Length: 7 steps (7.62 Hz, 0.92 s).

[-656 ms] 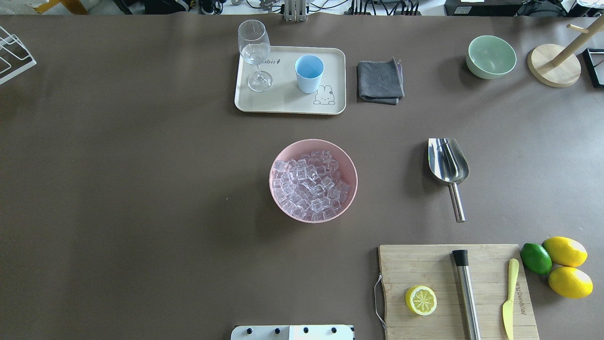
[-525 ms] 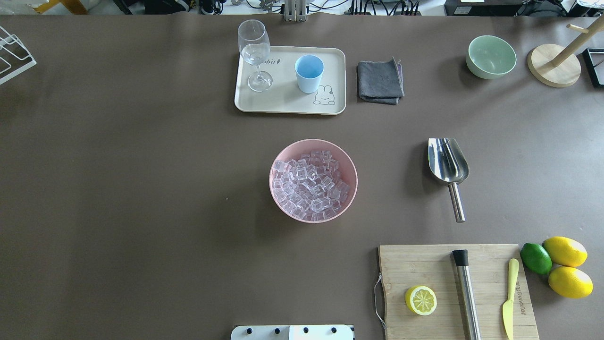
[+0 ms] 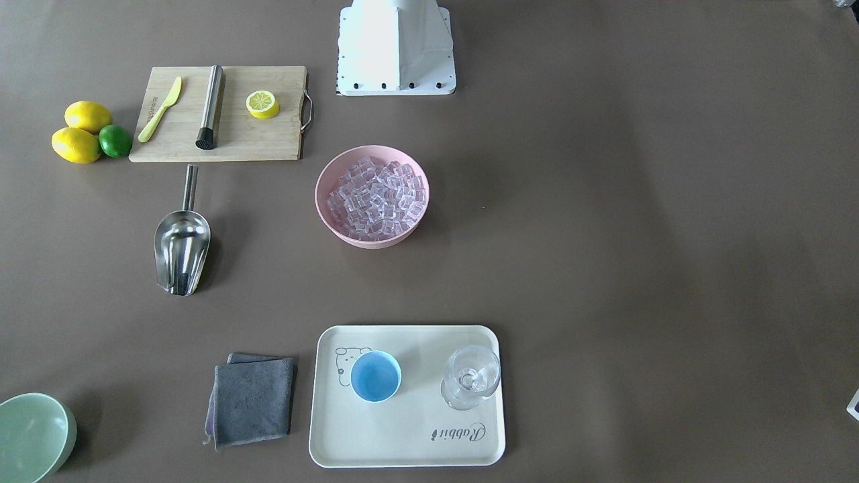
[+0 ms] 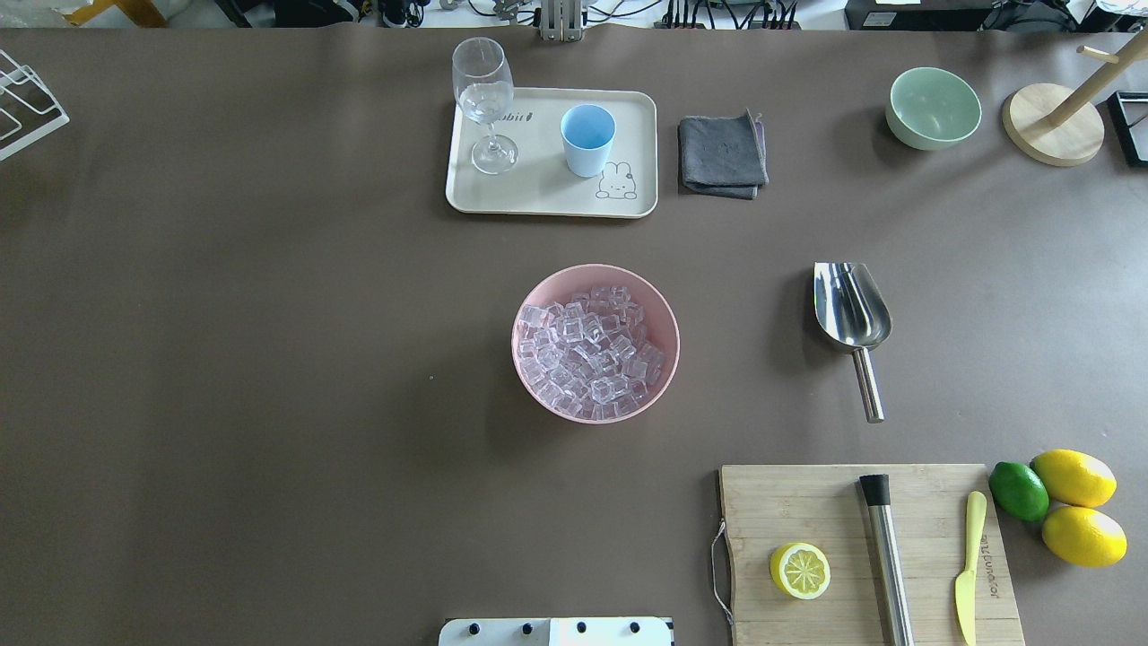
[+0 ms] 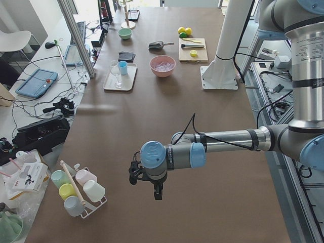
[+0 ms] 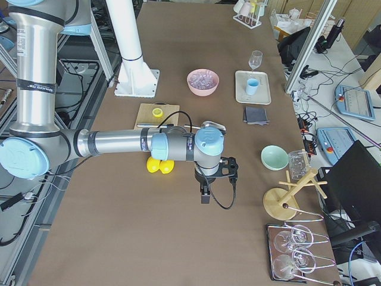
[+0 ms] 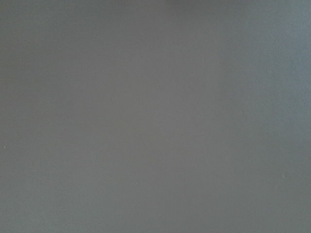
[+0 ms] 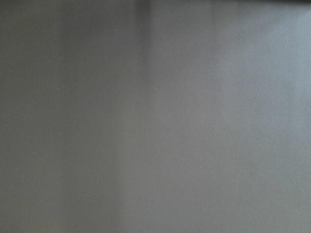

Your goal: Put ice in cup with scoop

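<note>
1. The left claw (image 5: pixel 157 193) hovers over bare counter (image 4: pixel 269 359), well apart from everything; I cannot tell whether it is spread or pressed together.
2. The cup (image 4: pixel 587 139) stands upright and empty on the cream tray (image 4: pixel 547 196), at 12 o'clock from the pink bowl (image 4: pixel 516 345).
3. All the ice (image 4: pixel 592 350) lies heaped in that bowl.
4. The scoop (image 4: pixel 852 314) lies untouched at the bowl's 3 o'clock, handle toward the robot.
5. The right claw (image 6: pixel 205 196) hangs past the lemons (image 4: pixel 1076 480); again I cannot tell its state.
6. Nothing looks done: grasping, scooping and pouring all remain.
</note>
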Motion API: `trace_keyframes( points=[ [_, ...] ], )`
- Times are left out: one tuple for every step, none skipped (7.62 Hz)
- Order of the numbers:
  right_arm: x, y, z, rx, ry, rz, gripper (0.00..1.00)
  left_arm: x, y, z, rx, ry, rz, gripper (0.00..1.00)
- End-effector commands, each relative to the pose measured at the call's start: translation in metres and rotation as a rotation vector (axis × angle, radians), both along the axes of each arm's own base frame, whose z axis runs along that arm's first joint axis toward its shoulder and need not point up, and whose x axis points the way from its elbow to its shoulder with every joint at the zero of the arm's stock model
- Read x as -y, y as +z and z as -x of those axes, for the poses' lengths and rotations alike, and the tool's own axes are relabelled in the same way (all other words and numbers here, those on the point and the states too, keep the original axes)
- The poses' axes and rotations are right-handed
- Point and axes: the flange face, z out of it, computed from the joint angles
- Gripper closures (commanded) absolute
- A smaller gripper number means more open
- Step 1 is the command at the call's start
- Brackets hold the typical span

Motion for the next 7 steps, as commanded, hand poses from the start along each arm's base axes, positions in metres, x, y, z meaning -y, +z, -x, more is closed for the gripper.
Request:
trace_keyframes(
  points=[
    [-0.003, -0.011, -0.002, -0.016, -0.006, -0.033, 0.00, 0.004, -0.012, -0.001, -0.001, 0.003, -0.026, 0.01],
    [0.002, -0.018, 0.000, -0.020, 0.000, -0.039, 0.01, 0.007, -0.018, -0.005, -0.011, 0.010, -0.041, 0.01],
    [0.003, -0.021, 0.001, -0.007, 0.000, -0.041, 0.00, 0.014, -0.033, -0.022, -0.089, 0.032, -0.064, 0.01],
    [0.002, -0.021, 0.001, -0.009, 0.000, -0.044, 0.00, 0.021, -0.061, -0.037, -0.117, 0.064, -0.120, 0.01],
    [0.009, -0.029, -0.001, -0.028, 0.002, -0.062, 0.00, 0.035, -0.091, -0.087, -0.126, 0.182, -0.180, 0.01],
    [0.013, -0.032, 0.000, -0.017, 0.001, -0.067, 0.00, 0.060, -0.122, -0.126, -0.138, 0.260, -0.251, 0.01],
    [0.018, -0.036, 0.000, -0.022, -0.001, -0.079, 0.00, 0.074, -0.150, -0.180, -0.163, 0.361, -0.340, 0.01]
  ],
)
